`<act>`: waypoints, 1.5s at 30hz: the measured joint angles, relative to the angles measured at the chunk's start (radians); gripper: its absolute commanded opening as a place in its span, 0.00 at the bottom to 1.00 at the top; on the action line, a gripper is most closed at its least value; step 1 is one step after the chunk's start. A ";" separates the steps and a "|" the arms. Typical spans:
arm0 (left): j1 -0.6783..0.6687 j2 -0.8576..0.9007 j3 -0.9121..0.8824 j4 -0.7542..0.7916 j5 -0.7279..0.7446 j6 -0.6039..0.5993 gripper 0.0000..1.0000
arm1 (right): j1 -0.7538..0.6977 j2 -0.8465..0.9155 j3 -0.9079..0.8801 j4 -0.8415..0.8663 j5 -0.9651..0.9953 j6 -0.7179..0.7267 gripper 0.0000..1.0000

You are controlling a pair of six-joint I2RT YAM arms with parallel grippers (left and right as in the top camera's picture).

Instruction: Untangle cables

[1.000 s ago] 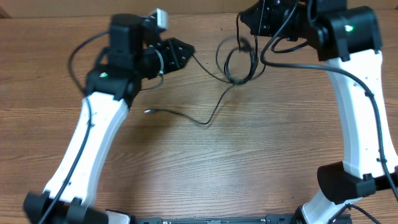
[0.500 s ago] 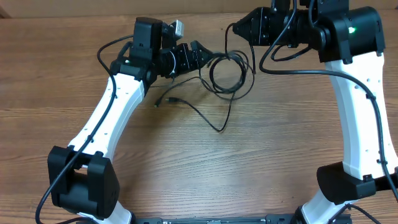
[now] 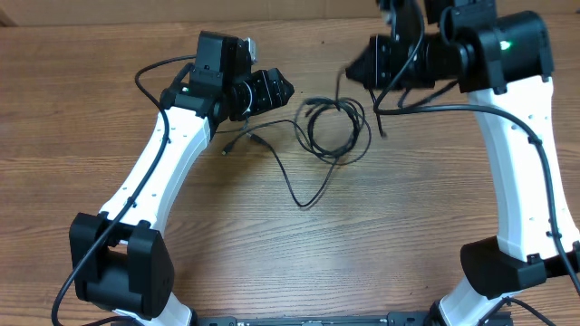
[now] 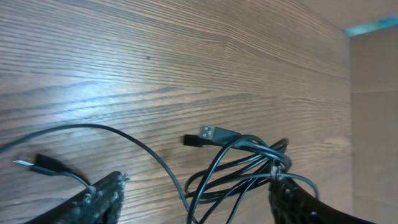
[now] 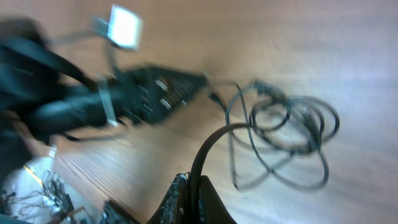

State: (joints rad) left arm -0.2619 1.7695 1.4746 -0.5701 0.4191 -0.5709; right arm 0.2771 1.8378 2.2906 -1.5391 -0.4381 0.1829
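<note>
Just ahead of the left gripper (image 4: 198, 183), spread wide, lie the cables (image 4: 267, 152), one strand clamped by the right gripper (image 5: 189, 186).

One tangled heap of cables (image 3: 333, 127), perhaps two or three cords, on one desk (image 3: 408, 235); two plugs (image 4: 214, 133) show clearly; two arms (image 3: 163, 163).

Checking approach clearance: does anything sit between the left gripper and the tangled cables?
Nothing visible does. The left gripper is open, and its wrist view shows the cables on the table directly ahead of its fingers.
</note>
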 measured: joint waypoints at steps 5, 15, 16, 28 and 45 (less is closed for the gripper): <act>0.000 0.000 0.000 -0.001 -0.035 0.002 0.82 | 0.031 0.002 -0.193 -0.024 0.079 0.001 0.08; 0.000 0.000 0.000 -0.010 -0.065 0.002 0.86 | 0.069 0.008 -0.650 0.095 0.050 0.006 0.25; 0.000 0.000 0.000 -0.010 -0.069 0.002 0.89 | 0.081 0.008 -0.692 0.122 0.043 0.003 0.45; 0.000 0.000 0.000 -0.026 -0.082 0.002 0.96 | -0.011 0.018 -0.806 0.566 0.401 -0.003 0.64; 0.000 0.000 0.000 -0.053 -0.088 0.002 0.83 | -0.009 0.018 -1.125 0.838 0.494 -0.103 0.27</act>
State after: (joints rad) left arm -0.2619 1.7695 1.4746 -0.6235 0.3313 -0.5686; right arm 0.2680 1.8553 1.1660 -0.7013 0.0563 0.0795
